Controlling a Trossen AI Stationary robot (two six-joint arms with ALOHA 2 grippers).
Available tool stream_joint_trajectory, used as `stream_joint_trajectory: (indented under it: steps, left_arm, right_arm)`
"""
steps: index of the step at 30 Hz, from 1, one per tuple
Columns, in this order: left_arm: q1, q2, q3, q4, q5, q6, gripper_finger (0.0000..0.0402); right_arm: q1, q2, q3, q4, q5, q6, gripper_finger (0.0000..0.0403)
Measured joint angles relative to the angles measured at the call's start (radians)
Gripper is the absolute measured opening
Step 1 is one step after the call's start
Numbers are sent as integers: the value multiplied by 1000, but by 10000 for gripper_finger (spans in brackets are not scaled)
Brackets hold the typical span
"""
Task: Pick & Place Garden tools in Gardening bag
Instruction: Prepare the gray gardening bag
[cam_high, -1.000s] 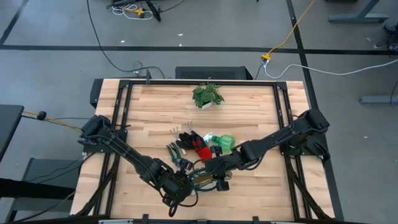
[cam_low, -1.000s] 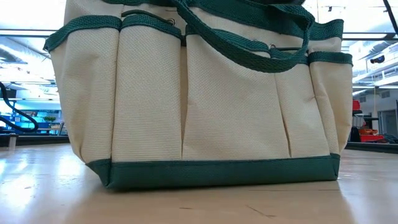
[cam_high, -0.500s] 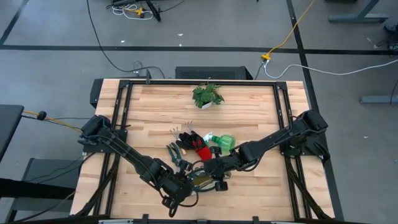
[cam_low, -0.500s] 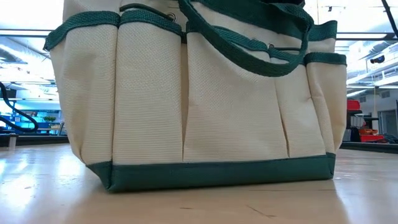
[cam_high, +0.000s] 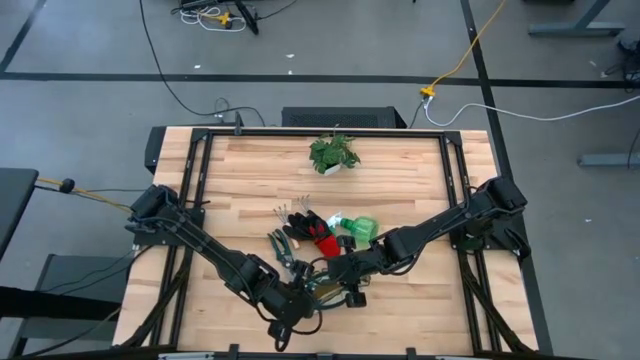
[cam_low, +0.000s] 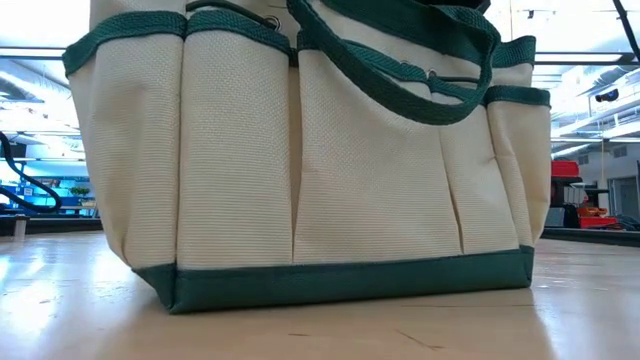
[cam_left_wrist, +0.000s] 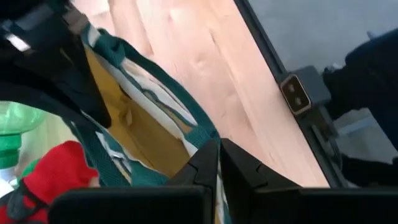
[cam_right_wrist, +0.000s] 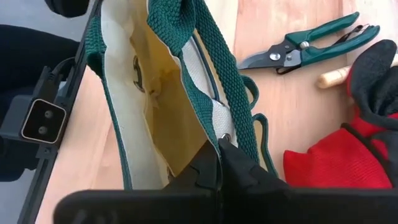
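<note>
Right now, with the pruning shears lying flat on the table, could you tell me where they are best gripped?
Grip the pruning shears across both green handles, coming straight down from above. They lie flat on the bare wood, handles nearly together, so the fingers can straddle them. The blade end tapers and points towards the gardening bag, leaving less to hold.

- My high camera looks straight down on the whole table (cam_high: 400, 170), both arms in frame, floor around it.
- Low camera sits at table-top height, facing level across; the gardening bag (cam_low: 300, 180) stands very near and fills almost all of it, room behind at the edges.
- Both wrist cameras look down close past their own fingers onto the bag's green rim (cam_left_wrist: 186, 118) (cam_right_wrist: 205, 56).
- All four share the bag; both wrist views also catch the red glove (cam_right_wrist: 329, 162).
</note>
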Motion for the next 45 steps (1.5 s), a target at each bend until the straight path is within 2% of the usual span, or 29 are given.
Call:
stream_joint_trajectory:
  steps: [7, 11, 18, 25, 39, 45]
  left_arm:
    - [40, 1, 0, 0, -4, -118, 83]
    - [56, 8, 0, 24, 57, -190, 116]
    - [61, 8, 0, 102, 115, -198, 149]
    - [67, 46, 0, 103, 103, -251, 154]
    - [81, 76, 0, 35, 56, -244, 153]
    - [81, 86, 1, 30, 66, -242, 124]
  right_arm:
    - [0, 0, 0, 4, 1, -3, 10]
    - [-1, 0, 0, 4, 1, -9, 7]
    - [-2, 0, 0, 4, 1, -11, 7]
    - [-2, 0, 0, 3, 1, -11, 8]
    - [-2, 0, 0, 7, 2, -11, 9]
    - [-2, 0, 0, 3, 2, -11, 4]
